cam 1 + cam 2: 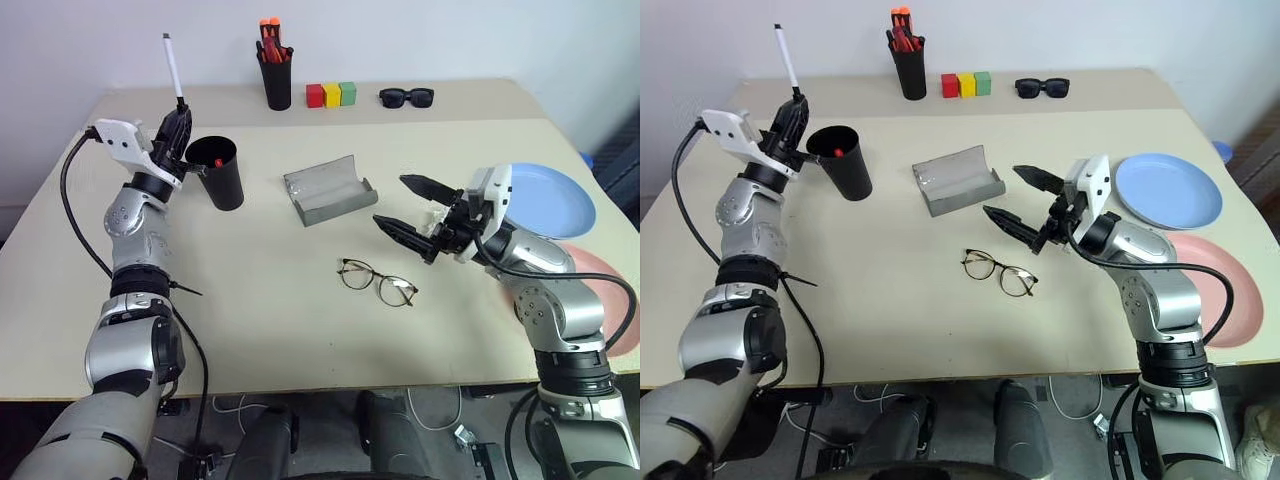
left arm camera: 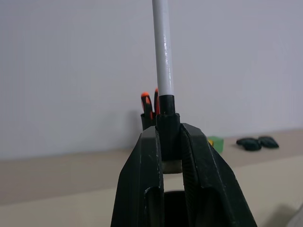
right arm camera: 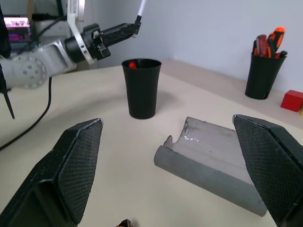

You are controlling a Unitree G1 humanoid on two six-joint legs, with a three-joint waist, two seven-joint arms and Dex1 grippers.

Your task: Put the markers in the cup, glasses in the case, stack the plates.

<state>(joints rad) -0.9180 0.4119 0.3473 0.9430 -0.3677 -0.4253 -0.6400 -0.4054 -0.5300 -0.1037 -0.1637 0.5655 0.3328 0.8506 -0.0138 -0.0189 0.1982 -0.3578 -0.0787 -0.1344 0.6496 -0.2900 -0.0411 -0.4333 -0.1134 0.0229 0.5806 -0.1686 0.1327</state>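
Dropping the white marker [image 1: 172, 66] into the cup [image 1: 222, 175] is the step in hand, and doing it well means bringing the pen over the cup's mouth and tipping it nearer plumb before letting go. The left gripper [image 1: 180, 112] hangs just beside the cup's rim, on the side away from the case [image 1: 328, 189], its fingers [image 2: 142, 184] pinched on the marker's black cap end. The white barrel rises from that grip toward the wall, long axis near upright with a slight lean away from the cup, free tip at the top. Since the capped end is lowest, it should go in first; releasing while the pen sits outside the rim would likely send it onto the table. 1 red cap [image 1: 218, 162] already shows inside the cup, so the second pen needs room beside it.

The right gripper [image 1: 412, 210] hovers on the far side of the case from the cup, fingers spread wide and holding nothing. The glasses [image 1: 377, 280] lie flat, well apart from the cup and nearer the robot than the case, which lies open.
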